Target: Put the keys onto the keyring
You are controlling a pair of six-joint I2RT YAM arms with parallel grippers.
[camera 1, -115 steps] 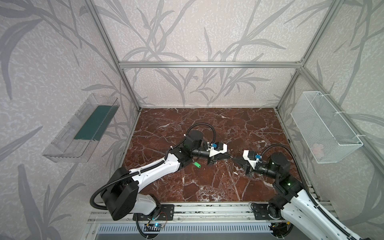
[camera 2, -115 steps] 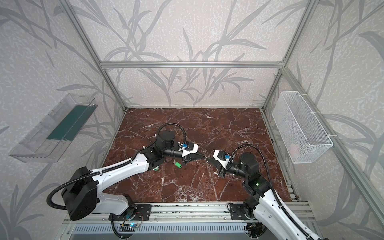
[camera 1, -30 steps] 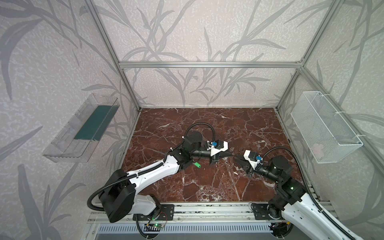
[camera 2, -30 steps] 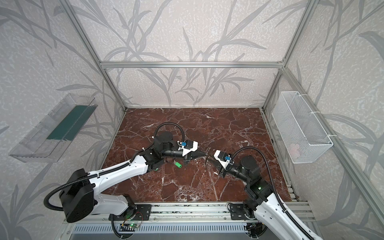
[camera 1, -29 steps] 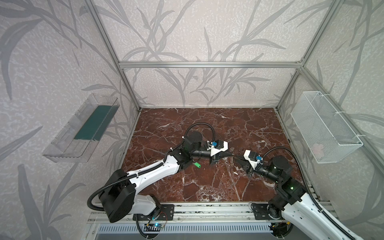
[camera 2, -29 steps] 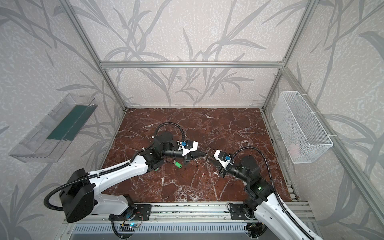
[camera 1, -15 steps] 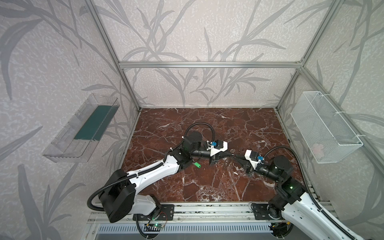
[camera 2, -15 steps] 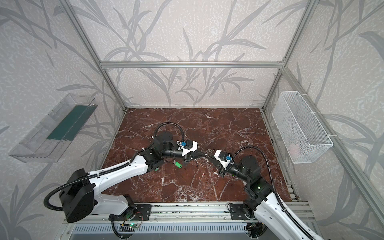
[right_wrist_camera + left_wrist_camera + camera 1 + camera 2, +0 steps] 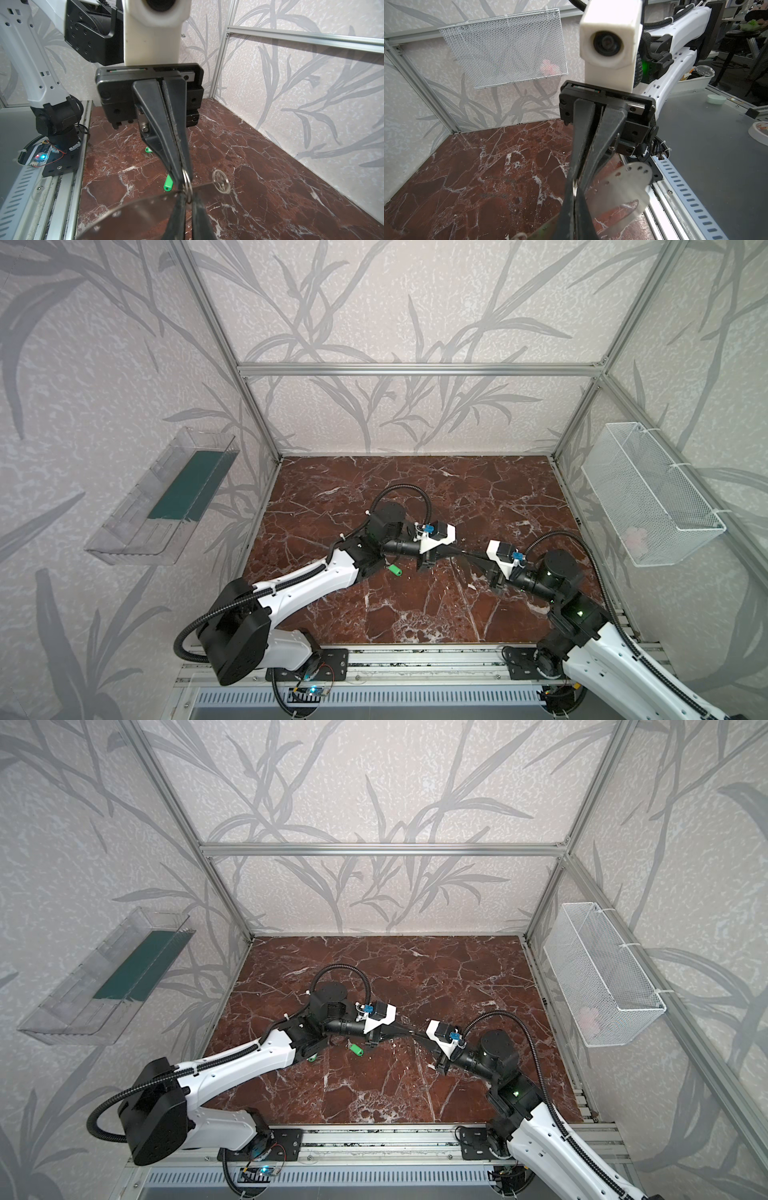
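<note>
Lying loose nearby: green keys (image 9: 355,1050)

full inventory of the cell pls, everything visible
key tags: 2, bright green, lying loose on the marble floor near the left arm, the second farther left
keyring plate: 1, grey metal with holes, up in the air where the grippers meet
split ring: 1, silver, at the plate's edge
round-headed metal piece: 1, silver, off the ring; maybe a key
wire basket: 1, white, right wall, something pinkish inside
clear tray: 1, dark green insert, left wall
marble floor: 1, red-brown
left gripper: shut on the split ring
right gripper: fingers close together at the same ring; grip unclear
</note>
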